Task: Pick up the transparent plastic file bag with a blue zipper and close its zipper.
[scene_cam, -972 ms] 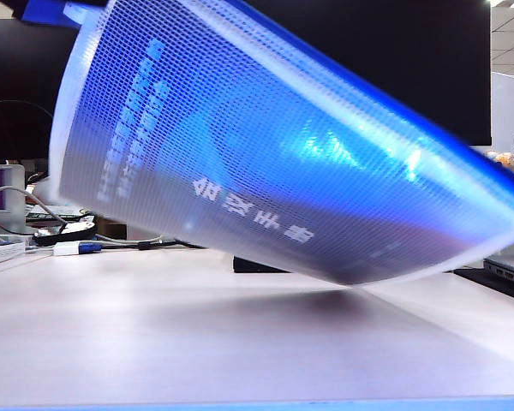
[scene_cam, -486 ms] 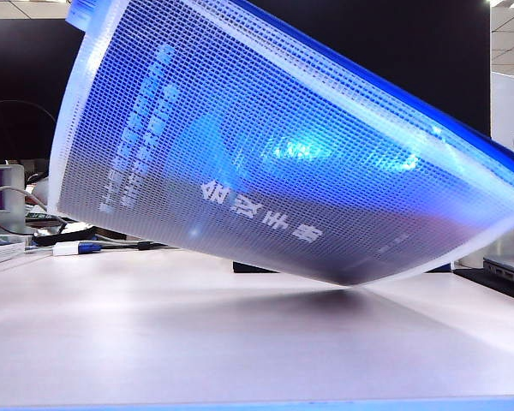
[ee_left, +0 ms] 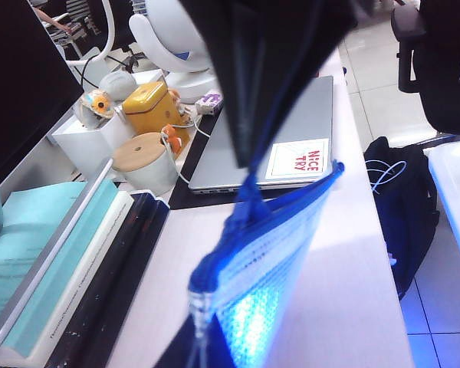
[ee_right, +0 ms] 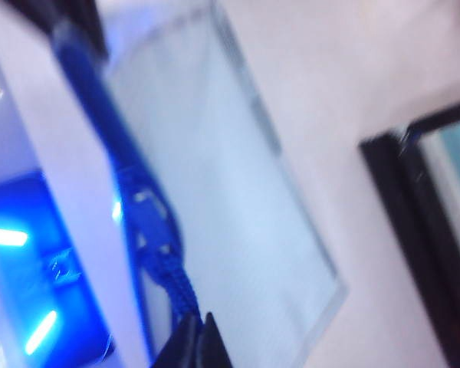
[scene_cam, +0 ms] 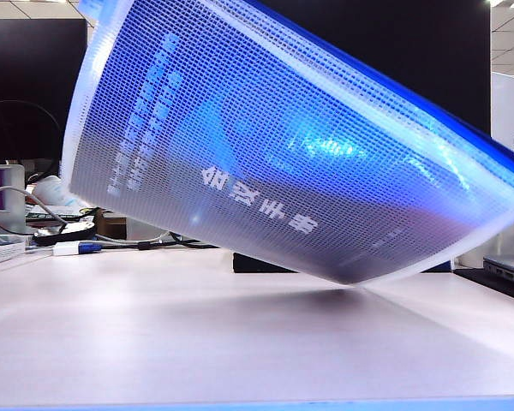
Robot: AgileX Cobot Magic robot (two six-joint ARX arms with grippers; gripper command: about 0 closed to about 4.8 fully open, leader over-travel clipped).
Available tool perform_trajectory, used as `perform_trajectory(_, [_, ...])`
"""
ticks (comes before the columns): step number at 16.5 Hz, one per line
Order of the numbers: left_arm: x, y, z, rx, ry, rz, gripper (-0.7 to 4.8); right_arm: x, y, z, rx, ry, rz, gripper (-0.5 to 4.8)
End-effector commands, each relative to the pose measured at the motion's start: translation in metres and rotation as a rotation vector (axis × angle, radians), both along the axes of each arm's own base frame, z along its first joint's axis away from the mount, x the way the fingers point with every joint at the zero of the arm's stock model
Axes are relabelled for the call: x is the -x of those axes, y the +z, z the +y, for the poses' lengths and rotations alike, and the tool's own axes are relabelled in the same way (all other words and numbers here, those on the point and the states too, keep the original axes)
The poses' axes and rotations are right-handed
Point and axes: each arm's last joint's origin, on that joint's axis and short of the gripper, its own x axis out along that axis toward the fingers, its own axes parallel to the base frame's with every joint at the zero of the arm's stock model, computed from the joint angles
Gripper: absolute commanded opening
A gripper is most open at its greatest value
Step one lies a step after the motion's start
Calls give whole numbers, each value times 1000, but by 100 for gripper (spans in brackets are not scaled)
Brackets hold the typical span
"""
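Pale desk (scene_cam: 240, 342) below. The transparent plastic file bag (scene_cam: 283, 163) hangs tilted, long axis sloping from the clenched left gripper (ee_left: 249, 153) toward the right gripper (ee_right: 193, 337), apparently clamped on the blue zipper (ee_right: 149, 222) cord.

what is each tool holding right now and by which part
Both hold the file bag, lifted off the table. Left tool pinches the blue zipper edge at one corner; right tool grips the zipper's cord pull.
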Motion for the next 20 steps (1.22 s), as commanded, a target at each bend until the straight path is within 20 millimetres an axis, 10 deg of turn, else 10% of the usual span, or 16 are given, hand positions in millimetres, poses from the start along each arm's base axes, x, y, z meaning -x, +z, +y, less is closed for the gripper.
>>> perform_trajectory(1, [-1, 3, 0, -7, 39, -26, -6, -1, -8, -9, 125, -141, -46, -4])
perform_trajectory(9, [-3, 2, 1, -35, 98, -17, -6, -49, -125, -91, 466, -663, 277, -4])
perform_trajectory(15, [-4, 0, 2, -59, 143, -9, 0, -56, -136, -99, 424, -710, 277, -2])
perform_trajectory(17, [-5, -2, 4, -105, 239, -2, 398, -55, -136, -91, 224, -615, 443, 78])
perform_trajectory(20, [-8, -3, 5, -111, 350, 59, 479, -54, -135, -84, 50, -512, 586, 144])
